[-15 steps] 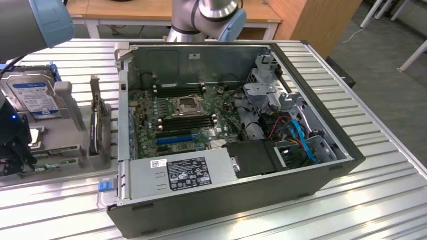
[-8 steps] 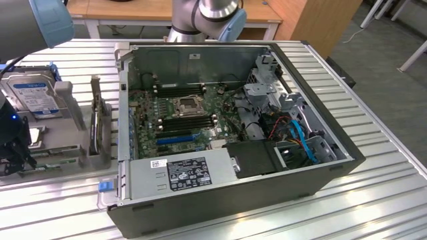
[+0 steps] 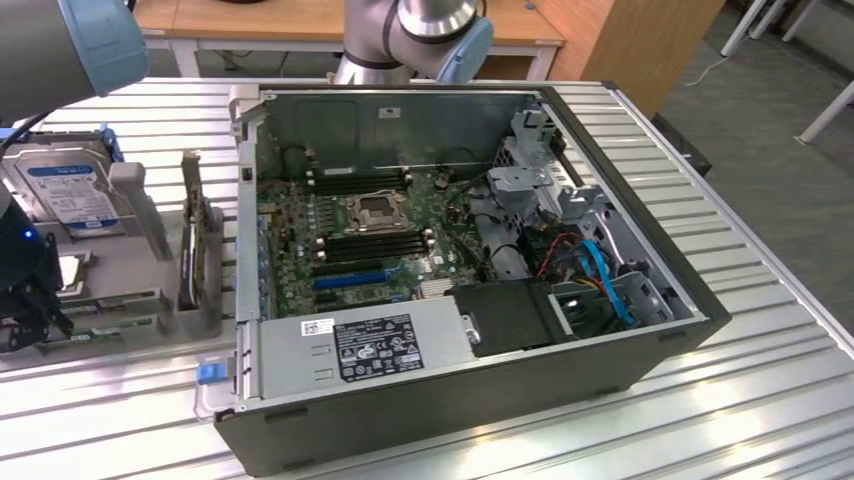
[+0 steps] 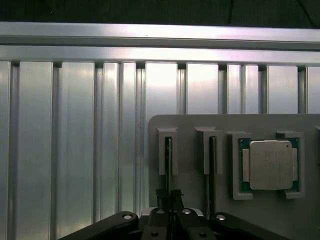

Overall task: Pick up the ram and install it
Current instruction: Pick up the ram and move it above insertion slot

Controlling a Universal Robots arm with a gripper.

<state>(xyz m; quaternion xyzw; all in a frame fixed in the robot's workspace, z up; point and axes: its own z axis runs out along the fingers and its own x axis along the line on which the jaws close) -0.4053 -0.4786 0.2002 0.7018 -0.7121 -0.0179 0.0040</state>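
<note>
Tool (image 4: 170, 197) pinches the ram (image 4: 168, 150) (seen edge-on) in 1 slot of the gray holder (image 4: 190, 125).

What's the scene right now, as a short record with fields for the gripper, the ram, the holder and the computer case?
gripper: shut on the ram's thin edge
ram: edge-on, standing in a slot of the holder
holder: grey, on the slatted aluminium table; second thin board in the next slot; square silver processor in a pocket beside it
computer case: open on the table, motherboard exposed
</note>
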